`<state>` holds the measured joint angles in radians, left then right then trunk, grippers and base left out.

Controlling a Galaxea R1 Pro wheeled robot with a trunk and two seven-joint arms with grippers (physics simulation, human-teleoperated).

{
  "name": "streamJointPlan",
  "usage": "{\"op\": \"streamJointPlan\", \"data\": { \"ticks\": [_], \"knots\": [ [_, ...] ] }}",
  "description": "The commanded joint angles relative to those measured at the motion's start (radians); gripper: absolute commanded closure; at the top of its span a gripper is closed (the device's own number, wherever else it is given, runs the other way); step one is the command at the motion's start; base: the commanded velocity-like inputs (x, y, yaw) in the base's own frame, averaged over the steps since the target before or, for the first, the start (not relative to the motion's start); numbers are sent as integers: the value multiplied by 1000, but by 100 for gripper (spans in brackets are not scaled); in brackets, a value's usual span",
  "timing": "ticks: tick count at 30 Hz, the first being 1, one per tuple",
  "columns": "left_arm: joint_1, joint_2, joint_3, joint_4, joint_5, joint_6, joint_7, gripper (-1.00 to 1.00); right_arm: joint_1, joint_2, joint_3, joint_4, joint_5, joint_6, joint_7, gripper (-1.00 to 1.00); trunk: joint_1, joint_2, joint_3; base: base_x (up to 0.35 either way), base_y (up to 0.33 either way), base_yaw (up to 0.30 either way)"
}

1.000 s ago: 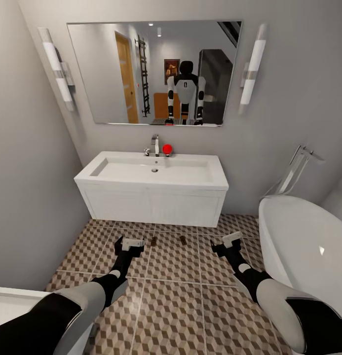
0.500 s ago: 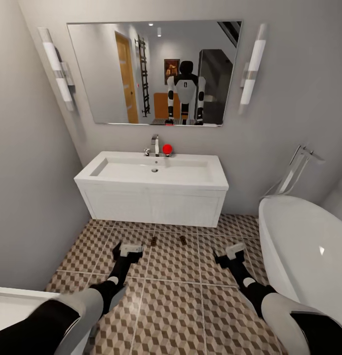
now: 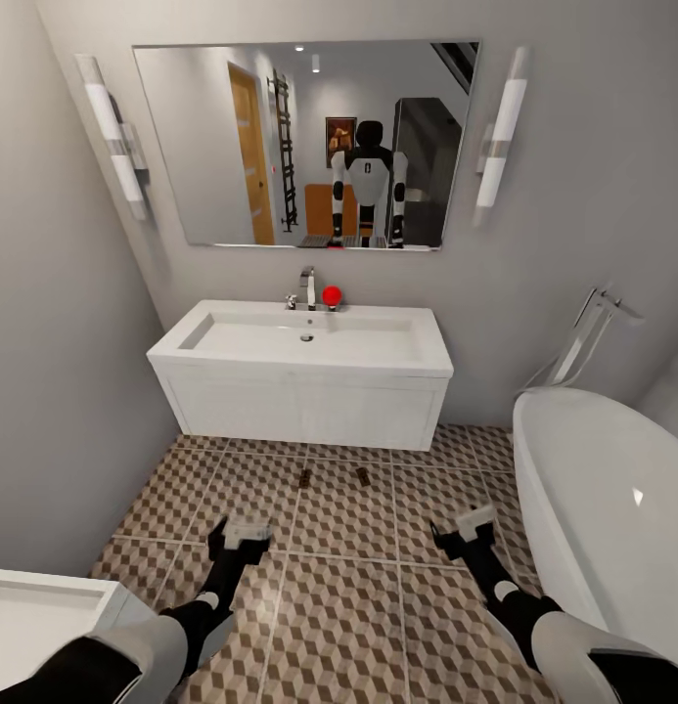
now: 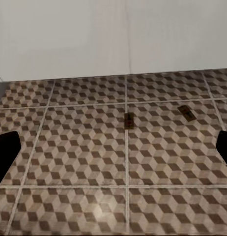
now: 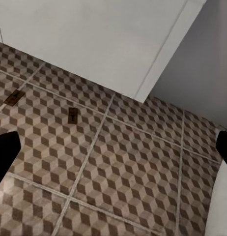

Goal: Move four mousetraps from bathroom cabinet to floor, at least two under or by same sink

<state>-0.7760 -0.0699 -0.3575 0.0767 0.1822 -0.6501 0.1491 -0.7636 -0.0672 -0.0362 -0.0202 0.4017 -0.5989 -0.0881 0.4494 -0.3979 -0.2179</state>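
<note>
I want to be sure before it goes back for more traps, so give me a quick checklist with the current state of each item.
1. Two mousetraps on the bathroom floor: ok, left mousetrap and right mousetrap.
2. Both lie close in front of the sink: ok.
3. Left gripper empty and open: ok.
4. Right gripper empty and open: ok.
5. All four traps placed: not ok, two visible.
6. Bathtub clearance on the right: cannot tell.
</note>
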Motion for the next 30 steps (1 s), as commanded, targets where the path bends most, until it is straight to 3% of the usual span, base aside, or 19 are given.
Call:
{"op": "streamJointPlan", "data": {
  "ticks": [1, 12, 22, 30],
  "knots": [
    [5, 2, -9, 4, 6, -6, 3, -100, 3, 0, -4, 2, 10, -8, -7, -100, 1, -2, -2, 0, 0, 0],
    [77, 27, -9, 5, 7, -8, 2, -100, 83, -16, -4, 2, 8, -48, -8, -100, 1, -2, -2, 0, 0, 0],
    [176, 37, -9, 5, 7, -17, 2, -100, 140, -22, -4, 3, -10, -128, -8, -100, 1, -2, -2, 0, 0, 0],
    [228, 65, -9, 5, 8, -37, 3, -100, 190, -22, -4, 3, -13, -157, -8, -100, 1, -2, -2, 0, 0, 0]
  ]
}}
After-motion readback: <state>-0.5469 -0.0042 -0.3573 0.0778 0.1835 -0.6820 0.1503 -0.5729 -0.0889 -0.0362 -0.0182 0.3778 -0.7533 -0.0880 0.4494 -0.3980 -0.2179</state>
